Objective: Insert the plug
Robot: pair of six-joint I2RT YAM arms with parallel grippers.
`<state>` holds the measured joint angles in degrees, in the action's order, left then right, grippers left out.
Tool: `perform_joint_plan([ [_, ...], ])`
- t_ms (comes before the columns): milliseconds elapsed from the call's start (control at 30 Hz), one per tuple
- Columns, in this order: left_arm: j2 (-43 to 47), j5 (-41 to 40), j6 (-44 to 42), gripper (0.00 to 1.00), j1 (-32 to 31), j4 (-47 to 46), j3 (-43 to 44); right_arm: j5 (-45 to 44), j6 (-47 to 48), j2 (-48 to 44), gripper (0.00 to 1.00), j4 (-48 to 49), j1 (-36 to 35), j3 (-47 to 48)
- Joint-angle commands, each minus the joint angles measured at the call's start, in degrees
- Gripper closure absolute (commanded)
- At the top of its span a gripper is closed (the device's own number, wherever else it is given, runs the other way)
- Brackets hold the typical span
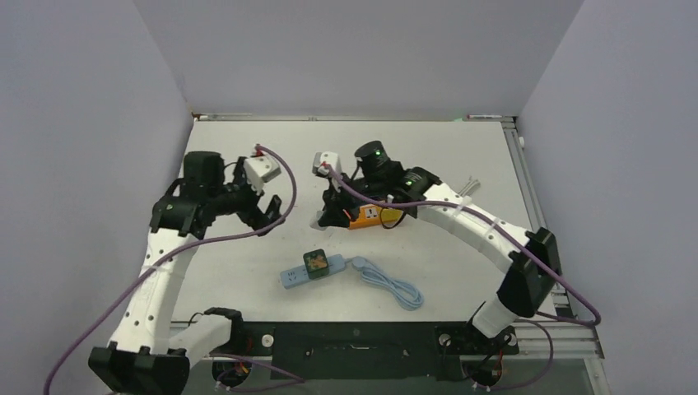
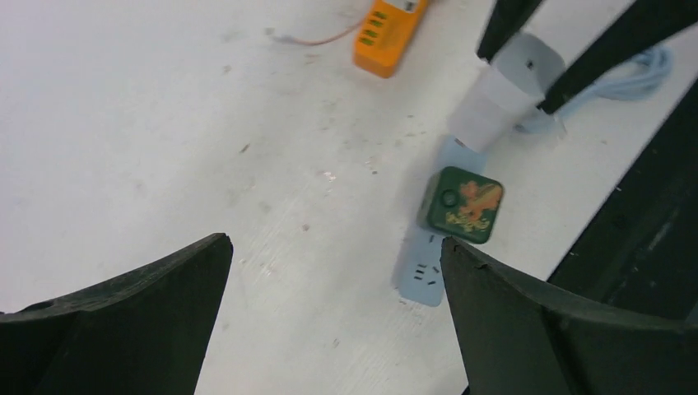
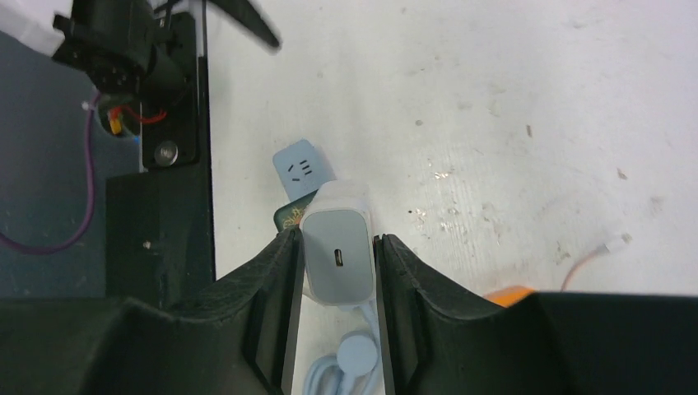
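My right gripper (image 3: 337, 240) is shut on a white charger plug (image 3: 336, 262), USB port facing the camera. It holds the plug above the light blue power strip (image 3: 301, 168), whose free socket shows beyond it. A green cube adapter (image 1: 316, 262) sits plugged into the strip (image 1: 298, 276). In the left wrist view the plug (image 2: 504, 97) hangs between the right fingers above the strip (image 2: 421, 278) and the green adapter (image 2: 462, 204). My left gripper (image 2: 335, 243) is open and empty, held high to the left (image 1: 260, 202).
An orange power strip (image 1: 372, 217) lies under the right arm and also shows in the left wrist view (image 2: 388, 34). The blue strip's coiled cable (image 1: 397, 285) trails right. The black mounting rail (image 1: 354, 341) runs along the table's near edge.
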<state>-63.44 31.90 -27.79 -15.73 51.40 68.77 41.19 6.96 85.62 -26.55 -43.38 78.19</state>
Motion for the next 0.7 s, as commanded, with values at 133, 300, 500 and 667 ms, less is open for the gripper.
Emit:
perform_joint_plan([
  [133, 7.7, -0.5, 2.4, 0.04, 20.2, -2.1, -8.3, 0.9, 23.7, 18.2, 0.95, -15.9, -9.5, 18.3],
  [300, 2.6, -0.1, 7.9, 0.04, 24.8, -7.3, -11.4, -1.3, 25.5, 24.8, 0.95, -19.4, -12.6, 25.1],
  [500, -1.0, 1.3, 8.7, 0.04, 30.8, -9.7, -14.1, -8.0, 28.7, 28.6, 0.95, -20.5, -17.8, 27.8],
  [667, -4.1, 1.0, 10.2, 0.04, 32.3, -10.6, -14.4, -8.8, 29.9, 29.5, 0.95, -17.0, -20.1, 25.2],
])
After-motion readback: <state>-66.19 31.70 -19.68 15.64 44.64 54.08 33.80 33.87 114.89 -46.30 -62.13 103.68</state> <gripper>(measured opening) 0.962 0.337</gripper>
